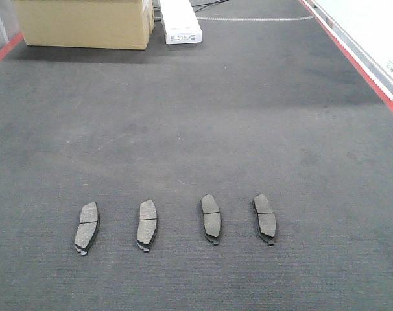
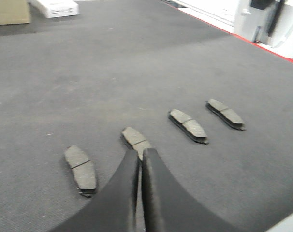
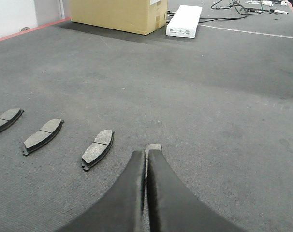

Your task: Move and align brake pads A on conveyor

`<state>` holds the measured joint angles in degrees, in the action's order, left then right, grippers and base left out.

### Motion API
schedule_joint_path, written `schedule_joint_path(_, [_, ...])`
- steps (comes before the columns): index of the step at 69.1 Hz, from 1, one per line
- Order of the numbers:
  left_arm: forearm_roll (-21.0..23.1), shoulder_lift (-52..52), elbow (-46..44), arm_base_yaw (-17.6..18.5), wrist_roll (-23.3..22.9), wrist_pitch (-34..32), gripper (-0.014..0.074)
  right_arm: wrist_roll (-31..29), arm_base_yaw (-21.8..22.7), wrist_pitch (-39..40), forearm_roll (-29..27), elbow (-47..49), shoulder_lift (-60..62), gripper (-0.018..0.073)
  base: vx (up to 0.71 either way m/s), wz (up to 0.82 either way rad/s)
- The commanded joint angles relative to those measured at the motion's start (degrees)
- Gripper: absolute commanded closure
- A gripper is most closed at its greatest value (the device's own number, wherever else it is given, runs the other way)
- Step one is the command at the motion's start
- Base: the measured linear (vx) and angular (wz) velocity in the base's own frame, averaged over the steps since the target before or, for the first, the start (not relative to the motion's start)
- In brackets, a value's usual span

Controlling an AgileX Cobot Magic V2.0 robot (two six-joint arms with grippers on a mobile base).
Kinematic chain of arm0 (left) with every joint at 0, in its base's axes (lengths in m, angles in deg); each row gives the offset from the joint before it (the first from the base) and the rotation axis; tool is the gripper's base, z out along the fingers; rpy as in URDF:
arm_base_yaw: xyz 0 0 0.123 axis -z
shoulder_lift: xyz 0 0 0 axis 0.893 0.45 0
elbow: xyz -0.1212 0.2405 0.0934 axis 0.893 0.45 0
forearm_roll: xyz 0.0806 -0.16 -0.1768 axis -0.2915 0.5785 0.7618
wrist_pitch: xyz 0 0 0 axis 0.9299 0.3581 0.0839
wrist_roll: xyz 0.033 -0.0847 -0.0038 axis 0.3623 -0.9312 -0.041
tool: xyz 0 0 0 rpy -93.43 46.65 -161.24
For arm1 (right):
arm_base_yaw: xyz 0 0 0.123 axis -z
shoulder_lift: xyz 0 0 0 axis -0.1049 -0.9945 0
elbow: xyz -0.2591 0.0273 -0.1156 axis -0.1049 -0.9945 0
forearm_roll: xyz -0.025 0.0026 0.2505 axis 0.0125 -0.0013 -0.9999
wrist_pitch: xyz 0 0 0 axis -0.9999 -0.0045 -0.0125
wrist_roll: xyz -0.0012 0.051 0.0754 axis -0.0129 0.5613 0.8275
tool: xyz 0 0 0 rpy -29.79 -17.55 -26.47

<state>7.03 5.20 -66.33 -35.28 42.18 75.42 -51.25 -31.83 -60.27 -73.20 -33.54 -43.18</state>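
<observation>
The right gripper (image 3: 146,157) fills the bottom middle, its two dark fingers pressed together with only a thin slit between them. Just past the fingertips, one brake pad (image 3: 154,147) peeks out, mostly hidden. Three more brake pads lie in a row toward the conveyor's left edge: one (image 3: 98,148) near the gripper, the next (image 3: 43,135) farther left, the last (image 3: 5,120) cut off by the frame. All rest face up on the grey conveyor (image 3: 209,111). At the far edge stand a cardboard box (image 3: 115,14) and a white box (image 3: 184,21), with cables (image 3: 233,7) beyond
</observation>
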Motion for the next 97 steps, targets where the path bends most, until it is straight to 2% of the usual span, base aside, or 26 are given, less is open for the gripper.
schedule_joint_path(1, [1.87,0.13,-1.43,0.24,1.33,-4.54,0.0603,-0.08,0.33,4.29,1.02,1.53,-0.46,0.0563,0.0,0.0])
schedule_joint_path(12, [1.79,0.13,-1.43,0.17,1.45,-4.54,0.0603,-0.08,0.33,4.29,1.02,1.53,-0.46,0.0563,0.0,0.0])
schedule_joint_path(20, [1.98,-1.37,-1.43,-0.04,4.14,-4.54,0.0603,-0.08,0.33,4.29,1.02,1.53,-0.46,0.0563,0.0,0.0])
schedule_joint_path(30, [1.93,-4.93,-1.43,-3.53,4.4,-4.34,0.0603,-0.08,0.33,4.29,1.02,1.53,-0.46,0.0563,0.0,0.0])
schedule_joint_path(41, [1.61,-8.98,-1.42,-11.91,4.34,-3.77,0.0603,-0.08,0.33,4.29,1.02,1.53,-0.46,0.0563,0.0,0.0])
schedule_joint_path(53, [-1.17,-14.12,3.0,-25.47,4.28,-5.63,0.0603,-0.08,0.33,4.29,1.02,1.53,-0.46,0.0563,0.0,0.0])
schedule_joint_path(61, [-1.11,-18.2,7.3,-30.23,4.28,-7.52,0.0603,-0.08,0.33,4.29,1.02,1.53,-0.46,0.0563,0.0,0.0])
schedule_joint_path(78, [-1.11,-18.0,16.59,-30.54,4.28,-10.54,0.0603,-0.08,0.33,4.29,1.04,1.53,-0.46,0.0563,0.0,0.0])
schedule_joint_path(84, [-1.12,-18.0,20.98,-30.54,4.1,-14.77,0.0603,-0.08,0.33,4.29,1.04,1.53,-0.46,0.0563,0.0,0.0])
schedule_joint_path(92, [-0.98,-18.0,26.32,-30.54,3.6,-23.74,0.0603,-0.08,0.33,4.29,1.04,1.53,-0.46,0.0563,0.0,0.0])
schedule_joint_path(97, [-1.09,-18.0,26.16,-30.54,3.65,-23.41,0.0603,-0.08,0.33,4.29,1.04,1.53,-0.46,0.0563,0.0,0.0])
